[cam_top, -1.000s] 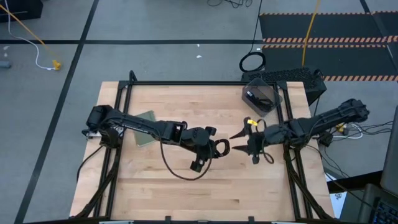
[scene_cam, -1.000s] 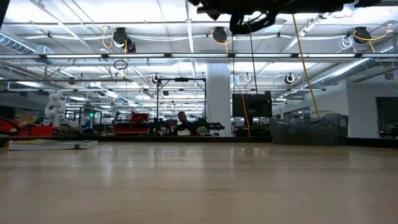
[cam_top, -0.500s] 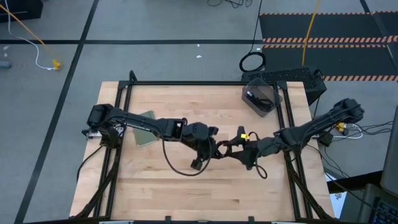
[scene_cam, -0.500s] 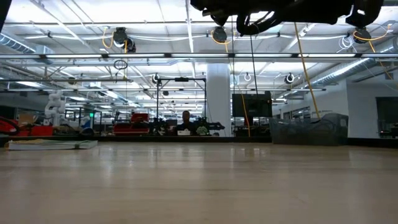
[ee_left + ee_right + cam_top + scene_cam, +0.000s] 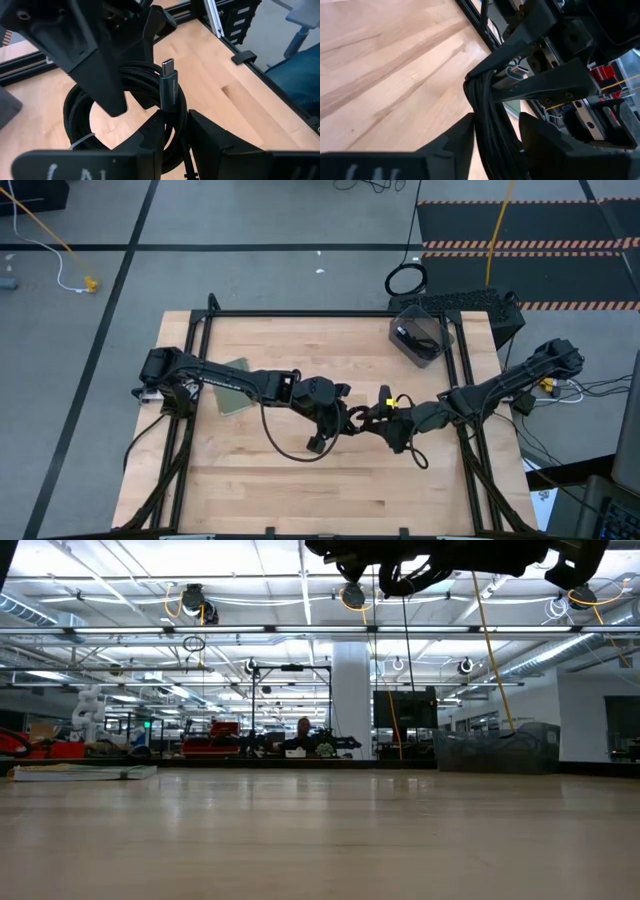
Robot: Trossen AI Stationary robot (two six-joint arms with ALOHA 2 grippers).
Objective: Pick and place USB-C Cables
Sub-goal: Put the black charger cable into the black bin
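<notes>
A black USB-C cable [image 5: 80, 115], coiled in a small bundle with a silver-grey plug [image 5: 168, 80] sticking out, hangs in the air over the table's middle [image 5: 360, 420]. My left gripper [image 5: 350, 421] is shut on it. My right gripper [image 5: 373, 418] faces it from the table's right. It is open, its fingers [image 5: 95, 75] standing on either side of the coil's strands [image 5: 487, 110]; I cannot tell whether they touch. A second black cable [image 5: 408, 337] lies in a clear bin. The blue-purple cable is out of view. My left gripper pinches the coil's bunched strands [image 5: 173, 127] between its two fingers, just below the plug, coming level from the table's left. The bundle is lifted clear of the table, its loop hanging beside the fingers and the plug pointing away from the wrist.
The clear bin [image 5: 435, 350] stands at the table's far right corner. A green flat pad [image 5: 232, 387] lies at the left. A slack arm cord [image 5: 285, 455] loops over the table's near middle. A black ring-shaped cord [image 5: 405, 280] and yellow cord [image 5: 497, 230] lie beyond the far edge.
My right gripper has moved toward the table's left and slightly toward its near edge, up to my left gripper, until its fingers stand around the held coil. My left gripper and the cable have stayed nearly where they were.
</notes>
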